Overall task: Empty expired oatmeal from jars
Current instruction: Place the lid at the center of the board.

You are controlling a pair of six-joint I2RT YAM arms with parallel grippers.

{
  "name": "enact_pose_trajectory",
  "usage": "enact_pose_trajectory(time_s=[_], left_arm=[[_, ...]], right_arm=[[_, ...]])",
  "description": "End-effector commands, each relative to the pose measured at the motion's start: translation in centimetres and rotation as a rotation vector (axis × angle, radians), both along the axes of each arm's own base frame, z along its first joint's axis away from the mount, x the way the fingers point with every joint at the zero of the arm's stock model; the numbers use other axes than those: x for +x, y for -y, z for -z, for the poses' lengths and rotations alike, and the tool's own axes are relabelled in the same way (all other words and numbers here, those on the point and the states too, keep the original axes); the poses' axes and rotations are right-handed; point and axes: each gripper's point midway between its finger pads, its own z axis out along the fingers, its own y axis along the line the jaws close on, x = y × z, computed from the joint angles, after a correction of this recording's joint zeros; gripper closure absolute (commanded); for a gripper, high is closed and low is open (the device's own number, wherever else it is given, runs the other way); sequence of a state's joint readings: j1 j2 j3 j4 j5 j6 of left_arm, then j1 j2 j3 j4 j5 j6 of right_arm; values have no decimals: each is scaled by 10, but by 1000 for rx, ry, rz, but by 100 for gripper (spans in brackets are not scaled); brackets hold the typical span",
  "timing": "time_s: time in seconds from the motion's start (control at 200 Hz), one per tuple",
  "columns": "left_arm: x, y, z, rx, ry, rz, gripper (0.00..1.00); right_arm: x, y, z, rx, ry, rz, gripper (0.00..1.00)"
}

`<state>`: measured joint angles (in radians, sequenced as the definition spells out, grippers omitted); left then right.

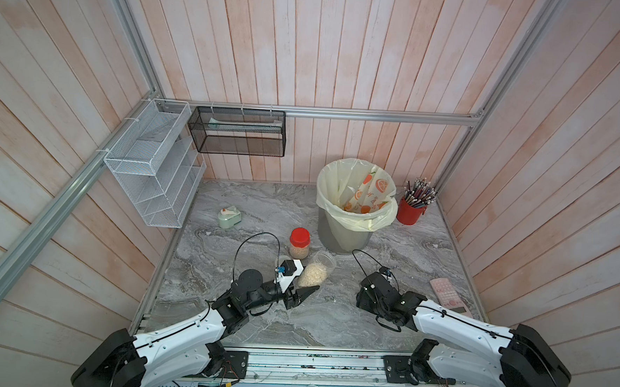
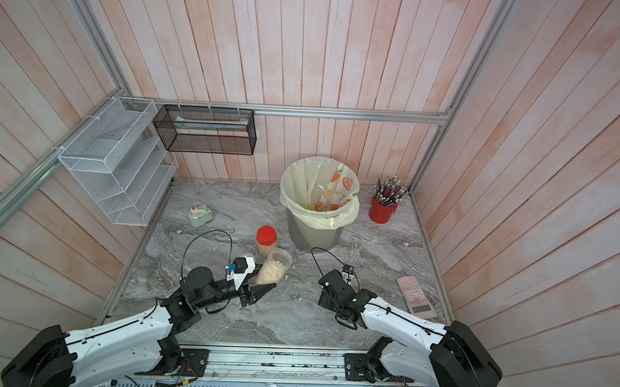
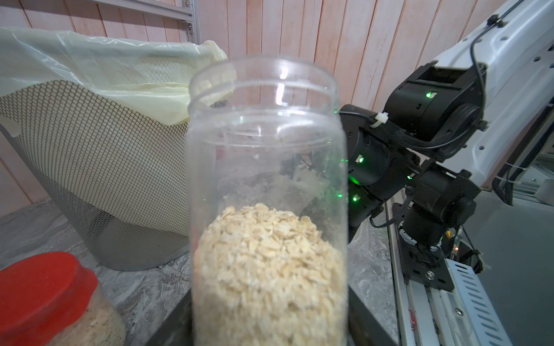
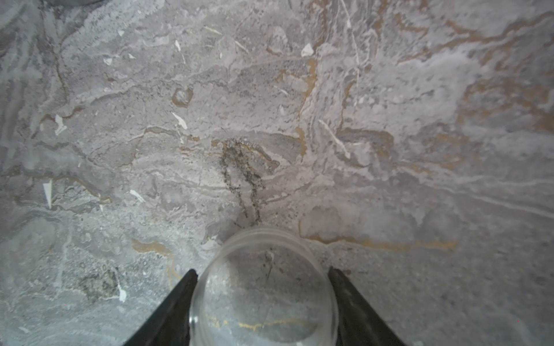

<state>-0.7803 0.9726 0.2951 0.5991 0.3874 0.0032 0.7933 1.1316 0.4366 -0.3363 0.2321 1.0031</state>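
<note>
My left gripper point(image 1: 310, 289) is shut on the lower part of a clear jar point(image 1: 316, 271) with no lid, which leans with its mouth up and toward the bin. Oatmeal point(image 3: 269, 269) fills about its lower half, and the black fingers point(image 3: 364, 325) show on both sides of it in the left wrist view. A second jar with a red lid point(image 1: 299, 242) stands upright just behind it, also holding oatmeal. My right gripper point(image 4: 262, 272) points down over the table and is shut on a clear round lid point(image 4: 263, 293). In both top views its fingers are hidden under the wrist.
A grey mesh bin point(image 1: 339, 232) with a yellowish bag and an orange-printed wrapper stands behind the jars. A red pencil cup point(image 1: 409, 211) is to its right. A pink calculator point(image 1: 449, 296) lies at the right edge, a small green device point(image 1: 229, 217) at the left. Wire racks hang on the wall.
</note>
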Motion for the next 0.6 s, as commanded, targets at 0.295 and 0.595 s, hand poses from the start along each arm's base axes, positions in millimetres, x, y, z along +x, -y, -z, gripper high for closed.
enact_pose_trajectory(time_s=[0.295,0.595], left_arm=[[1,1,-12,-24,36,-3,99],[1,1,-14,-25,42,-5,100]], right_arm=[[-4,-1,11,-39,-41,-14,26],[-2,-2,0,-53,-34,-19,16]])
